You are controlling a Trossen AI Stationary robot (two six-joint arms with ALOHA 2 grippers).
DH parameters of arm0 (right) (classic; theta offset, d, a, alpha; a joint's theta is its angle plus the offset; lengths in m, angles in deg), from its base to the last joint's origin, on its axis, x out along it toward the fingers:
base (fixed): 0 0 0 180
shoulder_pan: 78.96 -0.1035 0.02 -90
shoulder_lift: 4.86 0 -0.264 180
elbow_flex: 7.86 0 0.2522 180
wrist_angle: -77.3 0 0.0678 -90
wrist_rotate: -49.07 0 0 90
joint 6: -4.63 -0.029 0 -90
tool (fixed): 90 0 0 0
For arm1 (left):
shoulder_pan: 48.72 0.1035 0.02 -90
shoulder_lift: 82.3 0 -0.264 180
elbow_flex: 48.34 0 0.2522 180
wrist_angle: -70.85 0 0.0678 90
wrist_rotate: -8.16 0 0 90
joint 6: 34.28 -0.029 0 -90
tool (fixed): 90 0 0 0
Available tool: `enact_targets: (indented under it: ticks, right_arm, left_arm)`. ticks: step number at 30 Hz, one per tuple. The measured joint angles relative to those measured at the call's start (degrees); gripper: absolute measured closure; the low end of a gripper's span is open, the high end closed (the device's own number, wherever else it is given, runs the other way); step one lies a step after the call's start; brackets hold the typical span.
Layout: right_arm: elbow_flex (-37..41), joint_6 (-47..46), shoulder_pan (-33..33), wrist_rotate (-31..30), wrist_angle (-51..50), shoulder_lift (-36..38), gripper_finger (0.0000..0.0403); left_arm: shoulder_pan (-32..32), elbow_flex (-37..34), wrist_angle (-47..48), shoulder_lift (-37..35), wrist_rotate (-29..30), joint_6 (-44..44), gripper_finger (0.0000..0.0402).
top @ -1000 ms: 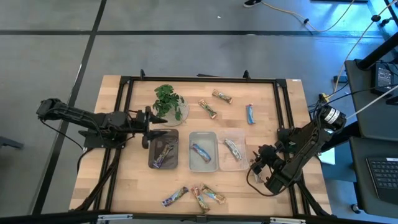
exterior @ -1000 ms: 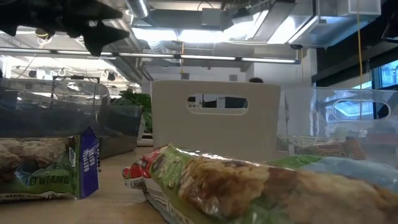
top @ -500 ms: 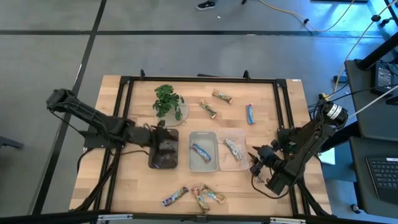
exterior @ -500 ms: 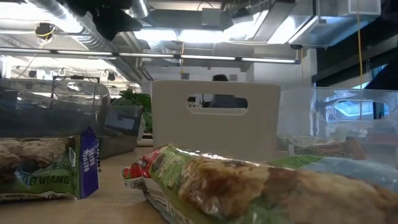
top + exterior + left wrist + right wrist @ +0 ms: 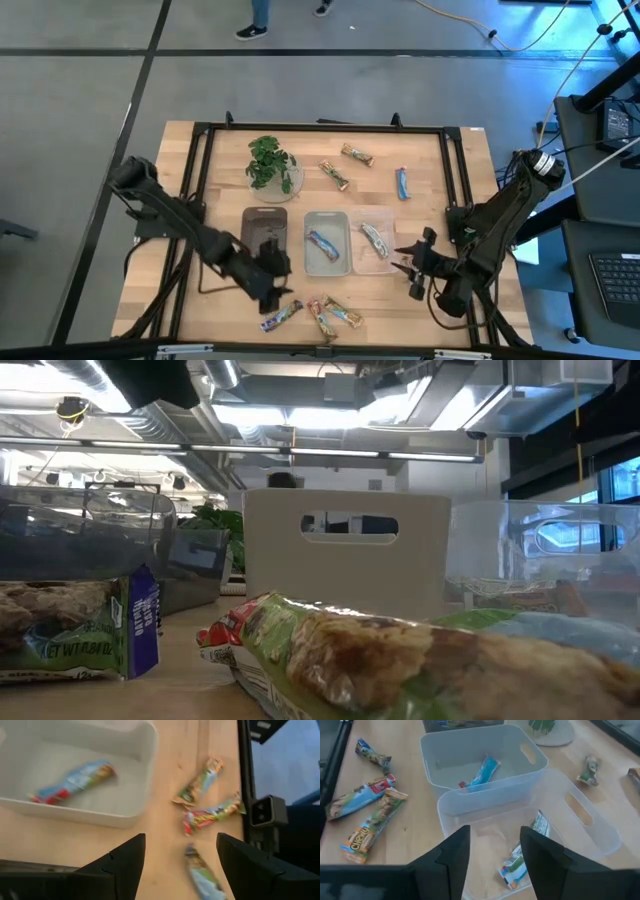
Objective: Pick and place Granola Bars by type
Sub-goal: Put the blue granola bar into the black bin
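While its dark fingers stand spread and empty, the left gripper (image 5: pixel 275 290) hangs over the wooden table (image 5: pixel 200 290) – beside three shiny wrapped granola bars (image 5: pixel 201 782). The right gripper (image 5: pixel 412 268) – also agape – waits by the clear plastic bin (image 5: pixel 580 827).

Wooden table (image 5: pixel 200 300); three bins (image 5: pixel 326 241), plant (image 5: pixel 268 163), perhaps six loose bars (image 5: pixel 281 316).

The table (image 5: pixel 200 310) is showing pale, matt wood grain inside a black metal frame (image 5: pixel 460 170). The granola bars (image 5: pixel 372 822) are gleaming in glossy, crinkled wrappers. The middle bin (image 5: pixel 470 757) is looking like smooth, opaque plastic, the clear bin translucent, faintly frosted.
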Motion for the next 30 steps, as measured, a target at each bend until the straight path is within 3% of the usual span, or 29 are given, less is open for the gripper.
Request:
enact_targets:
  ticks: [10, 15, 23, 30]
  right_arm:
    - [2.51, 1.11, 0.13, 0.39, 0.48, 0.00, 0.0226]
    - [4.65, 0.96, 0.18, 0.40, 1.72, 0.00, 0.0226]
    - [6.39, 1.06, 0.26, 1.51, 2.04, -0.02, 0.0226]
    - [6.43, 1.33, 0.26, 3.55, 1.95, -0.02, 0.0226]
  left_arm:
    - [-3.70, 15.65, 15.04, 15.95, -6.05, 17.45, 0.0165]
    - [-5.21, 21.11, 16.37, 22.34, -8.07, 22.50, 0.0167]
    - [-5.81, 23.92, 17.56, 28.97, -8.53, 27.23, 0.0168]
    - [-5.86, 23.92, 19.13, 30.68, -8.55, 31.61, 0.0168]
